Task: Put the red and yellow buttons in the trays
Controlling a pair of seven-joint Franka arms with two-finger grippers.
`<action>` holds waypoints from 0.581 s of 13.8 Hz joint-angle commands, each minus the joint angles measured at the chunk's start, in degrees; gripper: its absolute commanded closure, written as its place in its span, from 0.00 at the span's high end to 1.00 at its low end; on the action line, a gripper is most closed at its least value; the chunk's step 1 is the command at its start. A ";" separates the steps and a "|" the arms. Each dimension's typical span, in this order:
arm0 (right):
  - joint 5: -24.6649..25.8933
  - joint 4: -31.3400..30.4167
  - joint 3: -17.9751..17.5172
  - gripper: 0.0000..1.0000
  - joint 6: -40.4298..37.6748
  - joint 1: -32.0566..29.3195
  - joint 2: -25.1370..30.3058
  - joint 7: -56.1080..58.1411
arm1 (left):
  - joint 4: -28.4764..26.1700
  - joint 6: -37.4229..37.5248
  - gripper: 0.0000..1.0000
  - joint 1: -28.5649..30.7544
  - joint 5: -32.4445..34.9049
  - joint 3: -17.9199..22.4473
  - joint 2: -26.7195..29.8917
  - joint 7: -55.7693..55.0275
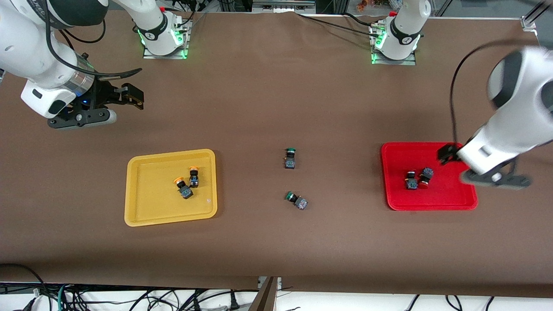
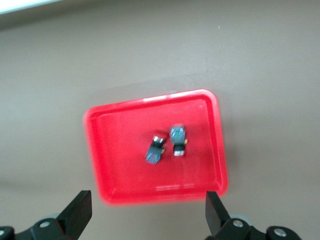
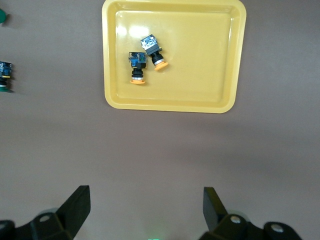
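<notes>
The yellow tray (image 1: 151, 203) holds two yellow-capped buttons (image 1: 184, 188) (image 1: 193, 176), lying side by side. The red tray (image 1: 432, 198) holds two red-capped buttons (image 1: 411, 180) (image 1: 425, 178). My left gripper (image 1: 449, 154) is open and empty in the air over the red tray's edge toward the left arm's end. In the left wrist view (image 2: 147, 210) the red tray (image 2: 115, 150) and both red buttons (image 2: 156, 149) (image 2: 177, 140) show. My right gripper (image 1: 131, 97) is open and empty over bare table. The right wrist view (image 3: 146, 205) shows the yellow tray (image 3: 200, 60) and its buttons (image 3: 137, 67) (image 3: 154, 51).
Two green-capped switches lie on the brown table between the trays, one (image 1: 290, 158) farther from the front camera, one (image 1: 296, 200) nearer. They also show at the edge of the right wrist view (image 3: 5, 75). Both arm bases stand along the table's back edge.
</notes>
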State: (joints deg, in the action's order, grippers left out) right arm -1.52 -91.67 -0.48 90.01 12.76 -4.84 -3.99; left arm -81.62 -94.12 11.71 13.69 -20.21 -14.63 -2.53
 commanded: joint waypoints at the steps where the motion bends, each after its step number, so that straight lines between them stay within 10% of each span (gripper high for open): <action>1: 1.25 -0.44 -2.07 1.00 -0.10 -1.69 1.24 0.03 | 13.46 13.48 1.00 -0.02 -3.49 -0.10 0.13 1.74; 3: 2.57 0.09 -2.25 1.00 -0.10 -1.69 0.98 0.38 | 14.05 14.93 1.00 -0.28 -4.81 1.48 2.65 1.83; 8: 3.54 1.41 -2.51 1.00 -0.01 -1.07 0.36 -0.32 | -11.69 -2.98 1.00 -14.17 -15.60 21.79 16.82 1.39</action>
State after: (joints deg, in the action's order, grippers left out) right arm 1.00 -90.86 -2.02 90.16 12.25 -4.72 -3.96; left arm -81.36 -90.31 0.61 2.00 -3.03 -4.16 -1.86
